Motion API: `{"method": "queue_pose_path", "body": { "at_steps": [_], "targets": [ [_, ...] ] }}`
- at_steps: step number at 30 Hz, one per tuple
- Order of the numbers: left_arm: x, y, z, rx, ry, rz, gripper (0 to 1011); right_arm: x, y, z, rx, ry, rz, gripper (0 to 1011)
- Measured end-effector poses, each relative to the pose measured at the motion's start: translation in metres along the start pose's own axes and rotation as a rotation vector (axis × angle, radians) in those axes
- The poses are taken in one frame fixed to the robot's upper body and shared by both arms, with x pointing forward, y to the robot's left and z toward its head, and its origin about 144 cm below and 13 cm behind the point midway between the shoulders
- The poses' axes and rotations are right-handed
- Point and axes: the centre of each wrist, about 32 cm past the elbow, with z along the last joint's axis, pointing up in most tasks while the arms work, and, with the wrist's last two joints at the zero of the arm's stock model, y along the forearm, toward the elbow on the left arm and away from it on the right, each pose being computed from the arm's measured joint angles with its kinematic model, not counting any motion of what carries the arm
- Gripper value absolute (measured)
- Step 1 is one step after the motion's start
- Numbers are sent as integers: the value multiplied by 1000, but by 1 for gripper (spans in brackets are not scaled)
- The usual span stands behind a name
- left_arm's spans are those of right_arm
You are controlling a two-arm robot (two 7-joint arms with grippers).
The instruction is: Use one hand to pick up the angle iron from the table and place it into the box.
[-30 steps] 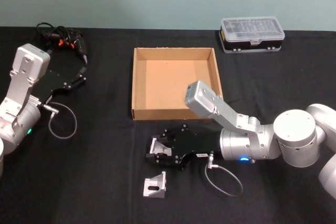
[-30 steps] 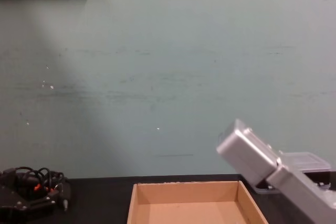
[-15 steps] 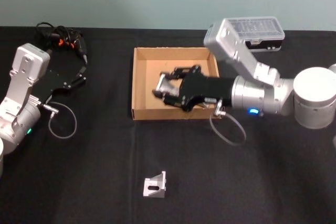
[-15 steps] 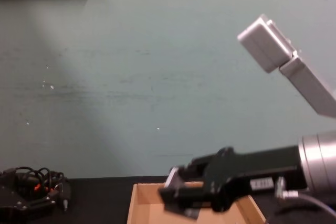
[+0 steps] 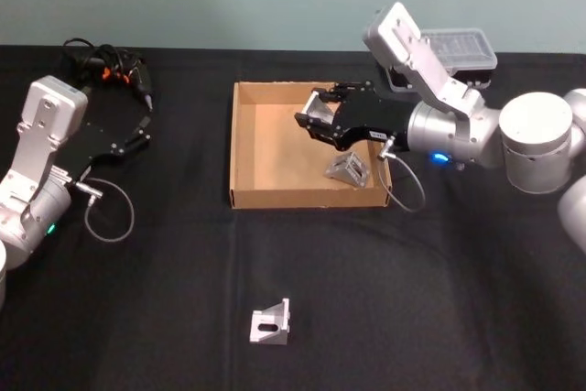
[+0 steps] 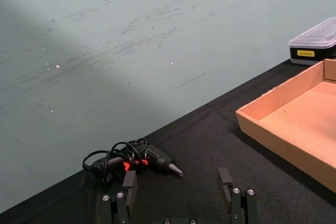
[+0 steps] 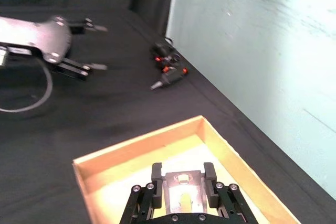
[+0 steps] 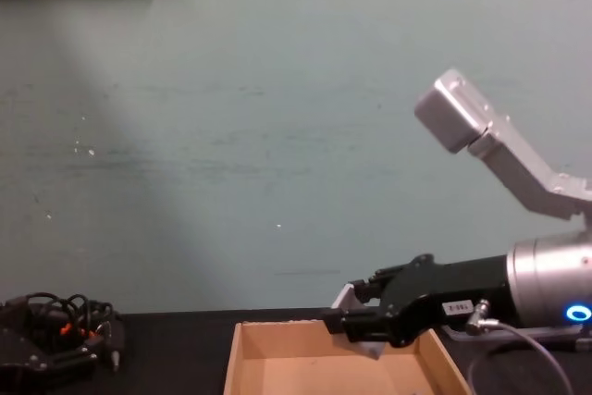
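head view: i read the right gripper (image 5: pixel 309 113) over the far right part of the box (image 5: pixel 240 148), narrowed onto an angle iron (image 5: pixel 320 110). a second angle iron (image 5: pixel 348 169) lies in the box's near right corner. a third angle iron (image 5: pixel 271 324) rests on the table (image 5: pixel 439 299), near side. the left gripper (image 5: pixel 145 125) is parked far left.
left wrist view: its jaws stand wide.
right wrist view: the slotted iron sits between the fingers (image 7: pixel 156 174).

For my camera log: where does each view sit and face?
Head: high, looking down on the table; both arms.
Chest: low, facing the wall across the box; right gripper.
Left wrist: behind parked left gripper, facing the cable tangle.
Right wrist: behind right gripper gripping the angle iron over the box.
All share the box.
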Motion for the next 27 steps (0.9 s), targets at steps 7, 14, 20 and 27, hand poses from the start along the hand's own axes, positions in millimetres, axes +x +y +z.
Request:
{"method": "queue_pose_path", "body": {
  "at_steps": [7,14,20,27],
  "targets": [
    [0,0,0,0,0,0,1000,8,15,-12,-49,13,-23,468],
    [0,0,0,0,0,0,1000,15,27,-21,-93,16,-26,468],
    [0,0,0,0,0,0,1000,17,34,-25,-111,20,-16,469],
    [0,0,0,0,0,0,1000,17,38,-27,-116,28,-12,468]
  ]
}}
